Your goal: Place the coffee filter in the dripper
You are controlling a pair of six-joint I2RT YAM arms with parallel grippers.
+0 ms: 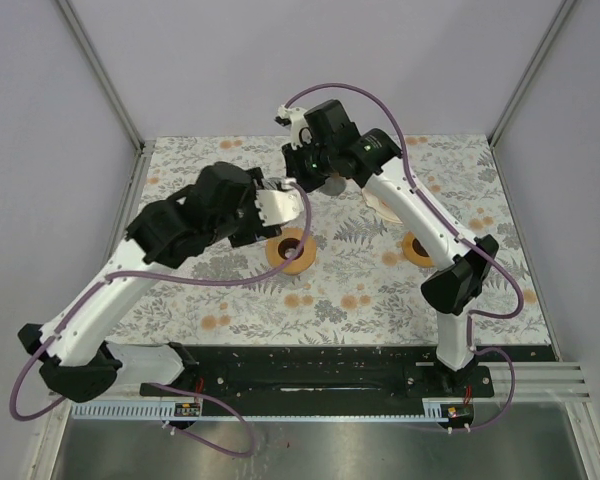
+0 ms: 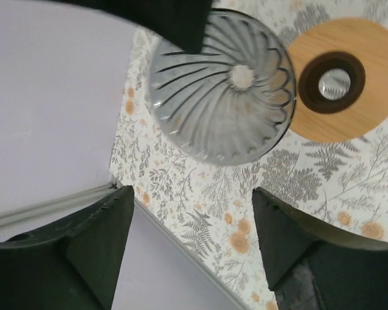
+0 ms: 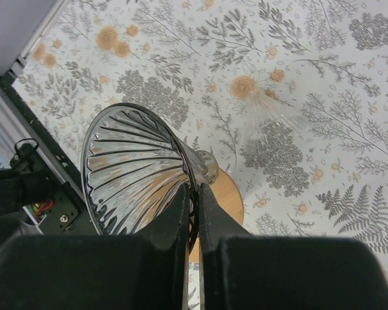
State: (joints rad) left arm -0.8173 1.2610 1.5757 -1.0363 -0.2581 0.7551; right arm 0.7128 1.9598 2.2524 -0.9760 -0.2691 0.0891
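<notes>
The right gripper [image 3: 195, 192] is clenched on the rim of the glass dripper [image 3: 132, 171], tipped in the air with its axis aimed at the released, empty left gripper [image 2: 191, 197] just left, while what may be the coffee filter [image 1: 377, 207] lies under the right arm [image 1: 425, 222]

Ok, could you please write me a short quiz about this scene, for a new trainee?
1. True or false: the left gripper is closed on the glass dripper.
2. Which part of the dripper does the right gripper pinch? A) its rim B) its narrow outlet C) a side handle
3. Fill the gap: the wooden ring has a round ____ in its middle.

Key:
1. False: its jaws stand open, clear of the dripper.
2. A
3. hole
</notes>
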